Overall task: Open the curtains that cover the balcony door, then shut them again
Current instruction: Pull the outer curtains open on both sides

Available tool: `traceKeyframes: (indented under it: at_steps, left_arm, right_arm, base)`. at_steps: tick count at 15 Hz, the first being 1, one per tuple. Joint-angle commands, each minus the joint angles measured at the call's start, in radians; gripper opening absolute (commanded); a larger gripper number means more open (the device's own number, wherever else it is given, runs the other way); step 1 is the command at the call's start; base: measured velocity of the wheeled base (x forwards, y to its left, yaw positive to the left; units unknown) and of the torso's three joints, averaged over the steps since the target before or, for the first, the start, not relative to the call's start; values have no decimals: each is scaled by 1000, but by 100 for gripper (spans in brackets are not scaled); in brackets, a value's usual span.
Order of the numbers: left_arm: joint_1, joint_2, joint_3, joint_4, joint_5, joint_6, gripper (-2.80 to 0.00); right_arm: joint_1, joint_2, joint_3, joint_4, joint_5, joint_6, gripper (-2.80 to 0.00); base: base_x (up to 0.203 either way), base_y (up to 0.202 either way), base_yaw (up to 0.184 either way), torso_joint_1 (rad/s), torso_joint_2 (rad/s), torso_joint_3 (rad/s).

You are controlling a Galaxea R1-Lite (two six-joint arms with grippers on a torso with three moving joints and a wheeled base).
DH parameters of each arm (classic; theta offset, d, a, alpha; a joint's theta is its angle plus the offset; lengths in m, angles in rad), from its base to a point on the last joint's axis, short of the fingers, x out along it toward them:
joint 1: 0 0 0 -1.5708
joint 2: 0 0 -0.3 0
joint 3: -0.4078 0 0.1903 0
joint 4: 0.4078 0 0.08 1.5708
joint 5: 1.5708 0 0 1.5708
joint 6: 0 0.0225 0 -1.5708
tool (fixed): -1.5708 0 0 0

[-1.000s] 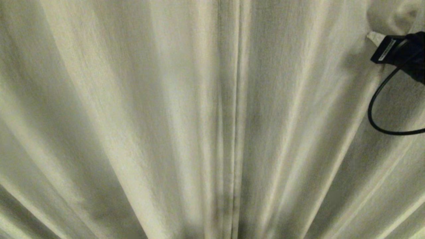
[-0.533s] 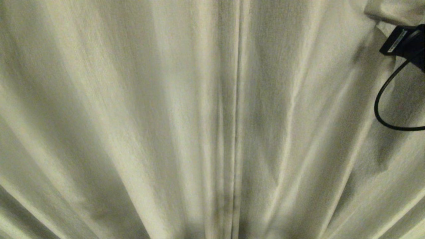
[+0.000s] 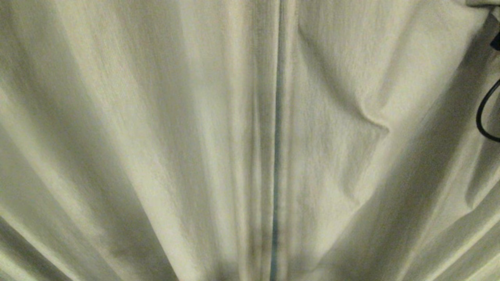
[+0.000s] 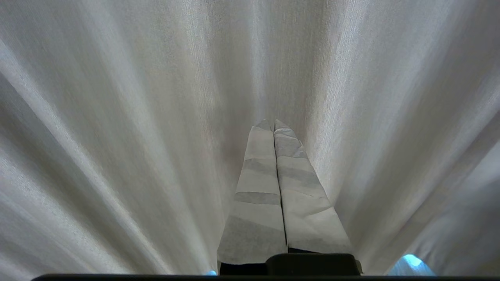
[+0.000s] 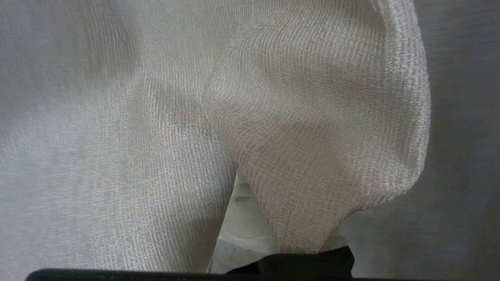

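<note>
Beige woven fabric fills every view; bright blue patches show past it at the bottom of the left wrist view.

Item: the curtains [image 3: 156, 128]. Opaque pleated drapes, hanging in long vertical folds that fan outward toward the lower corners of the head view. Two panel edges meet at a narrow vertical seam [image 3: 277, 156] just right of centre, showing a thin bluish line along its length. The panel right of the seam carries a slanting crease and bunches toward the upper right corner of the head view. The balcony door is hidden behind the fabric.

Item: left gripper [image 4: 273, 124]. Pale, tape-wrapped fingers [image 4: 258, 187] pressed together along their whole length, holding nothing. Their tips point at a fold of the curtains and sit very near it; contact cannot be told.

Item: right gripper [image 5: 269, 218]. Mostly covered: a rounded fold of the curtains drapes over and around it, the weave coarse and close to the camera. Only the pale base of its fingers [image 5: 242, 226] shows beneath the fold; they are closed on the fold of fabric running between them.

Item: black cable [image 3: 484, 117]. Looped, at the right edge of the head view, in front of the curtains.
</note>
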Motion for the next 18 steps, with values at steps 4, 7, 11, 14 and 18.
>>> traceKeyframes:
  at_steps: [4,7,11,14,18]
  left_arm:
    - [0,0,0,1,0,0,-280]
    - [0,0,1,1,0,0,-280]
    - [0,0,-1,-1,0,0,-280]
    - [0,0,1,1,0,0,-280]
    - [0,0,0,0,0,0,-280]
  right_arm:
    - [-180,-25,1,-5,5,8,-280]
    - [-276,-25,2,-7,5,31,-280]
    - [-373,-12,6,-8,5,47,-280]
    - [-427,8,5,-18,5,69,-280]
    - [-510,43,5,-20,5,82,-280]
  base:
    - [0,0,0,0,0,0]
    - [0,0,0,0,0,0]
    - [0,0,0,0,0,0]
    - [0,0,0,0,0,0]
    - [0,0,0,0,0,0]
